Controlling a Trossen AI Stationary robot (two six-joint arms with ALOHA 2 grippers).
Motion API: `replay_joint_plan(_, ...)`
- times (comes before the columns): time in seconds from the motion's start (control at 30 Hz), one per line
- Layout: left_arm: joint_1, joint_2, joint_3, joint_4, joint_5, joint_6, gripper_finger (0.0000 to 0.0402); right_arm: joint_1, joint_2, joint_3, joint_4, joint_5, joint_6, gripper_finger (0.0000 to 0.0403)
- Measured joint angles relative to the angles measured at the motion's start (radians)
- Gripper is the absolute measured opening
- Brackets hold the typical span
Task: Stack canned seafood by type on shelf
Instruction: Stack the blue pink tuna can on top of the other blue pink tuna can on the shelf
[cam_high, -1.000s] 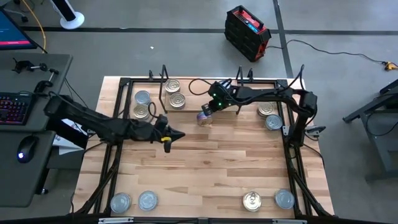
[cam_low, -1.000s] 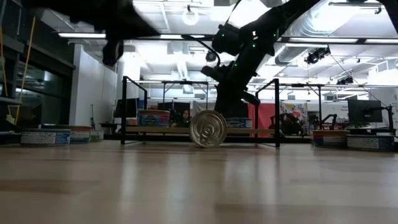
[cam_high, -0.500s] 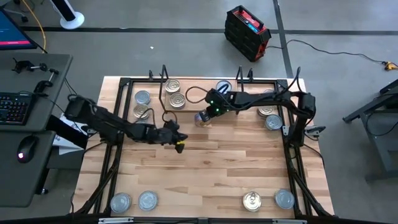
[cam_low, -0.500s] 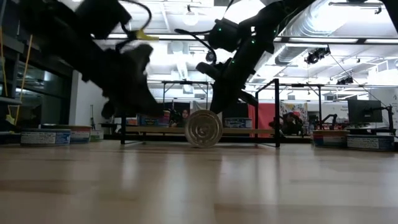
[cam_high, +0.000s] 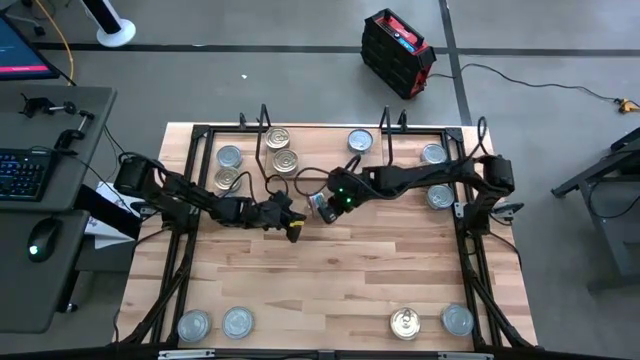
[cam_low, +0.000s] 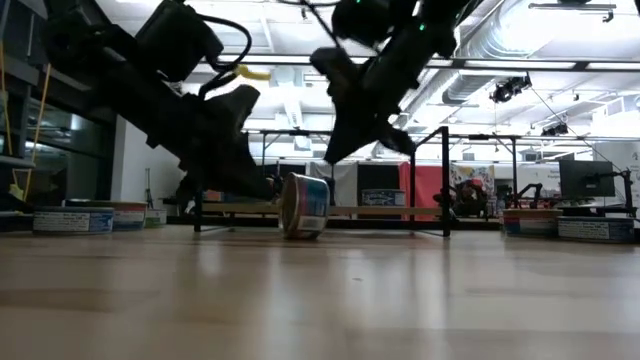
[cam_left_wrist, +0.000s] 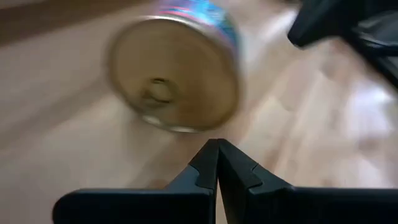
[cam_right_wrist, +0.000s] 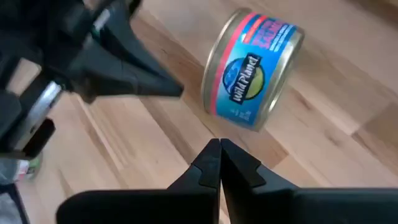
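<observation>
One blue-and-pink labelled tin (cam_high: 318, 206) stands on its rim on the table, in front of the shelf (cam_high: 322, 148). In the low view the tin (cam_low: 305, 206) shows its label side. My left gripper (cam_high: 296, 218) is shut, low over the table just left of the tin (cam_left_wrist: 174, 74). My right gripper (cam_high: 332, 200) is shut too and hangs just right of and above the tin (cam_right_wrist: 252, 71). I see no touch by either. Three tins (cam_high: 281, 149) lie flat on the shelf.
More tins lie flat on the table: three at the far left (cam_high: 228, 168), three at the far right (cam_high: 437, 175), two at the near left (cam_high: 216, 323) and two at the near right (cam_high: 431, 321). A black frame (cam_high: 470, 250) borders the table. Bare wood (cam_high: 330, 280) spans the middle.
My left gripper has dropped low and moved right, up to the tin. My right gripper has moved toward the near-left, away from the shelf. The tin, still on its rim, has shifted a little toward the near edge and turned about: its lid faced the near side, now its label does.
</observation>
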Motion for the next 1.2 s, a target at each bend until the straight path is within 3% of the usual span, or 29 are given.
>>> replay_joint_plan(0.1, -0.001, -0.002, 0.0, 0.039, 0.063, 0.025, 0.0, 0.005, -0.025, 0.0, -0.045, 0.084, 0.004, 0.0)
replay_joint_plan(0.23, 0.01, -0.005, 0.0, 0.085, 0.073, 0.077, 0.0, -0.017, -0.02, -0.013, -0.103, 0.137, 0.0, 0.0)
replay_joint_plan(0.6, 0.103, -0.027, 0.016, 0.114, 0.086, 0.17, 0.0, -0.09, -0.011, -0.282, 0.343, 0.1, 0.14, 0.0)
replay_joint_plan(0.83, 0.155, -0.016, 0.018, 0.102, 0.138, 0.216, 0.0, -0.08, -0.011, -0.308, 0.446, 0.122, 0.164, 0.0)
replay_joint_plan(1.2, 0.174, -0.016, 0.018, 0.107, 0.14, 0.235, 0.0, -0.036, 0.048, -0.308, 0.495, 0.115, 0.232, 0.0)
